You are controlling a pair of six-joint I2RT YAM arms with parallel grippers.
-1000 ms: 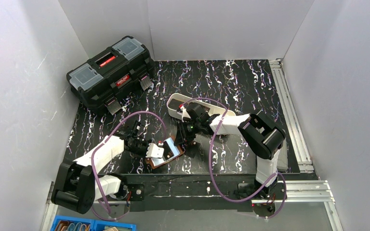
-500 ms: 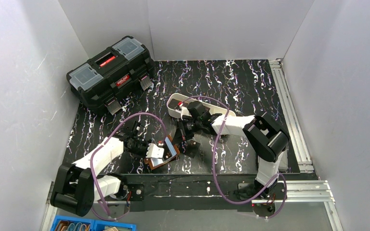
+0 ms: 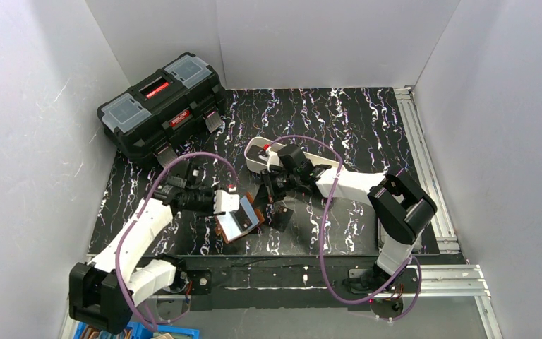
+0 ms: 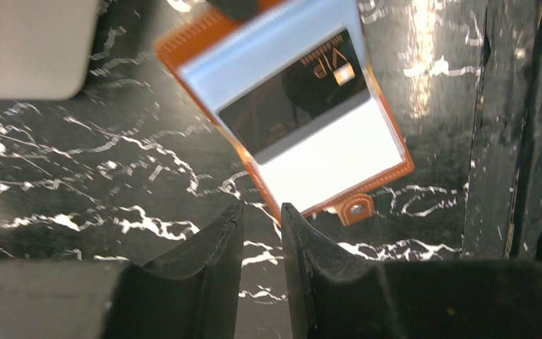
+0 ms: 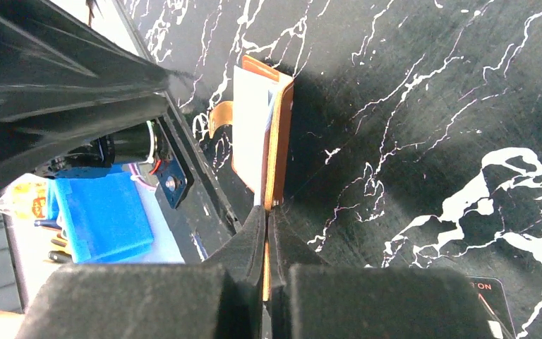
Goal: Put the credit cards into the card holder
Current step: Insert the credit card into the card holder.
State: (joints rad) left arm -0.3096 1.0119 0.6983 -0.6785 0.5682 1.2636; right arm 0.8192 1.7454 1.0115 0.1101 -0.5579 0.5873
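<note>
There is one brown wallet (image 3: 238,220). Two dark cards can be counted: one card (image 4: 296,92) inside the wallet and one card (image 3: 280,215) on the table (image 3: 367,127). There is one black toolbox (image 3: 162,106), with two grey latches (image 3: 167,157) and two clear-lidded compartments (image 3: 187,68) on top. There is one white tray (image 3: 257,157), partly hidden, and one blue bin (image 5: 106,215). There are two robot arms, a left arm (image 3: 141,226) and a right arm (image 3: 353,185), and two purple cables (image 3: 197,155), one to each arm.

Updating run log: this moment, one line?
left gripper open, empty; right gripper shut on brown leather card holder; black credit card inside
</note>
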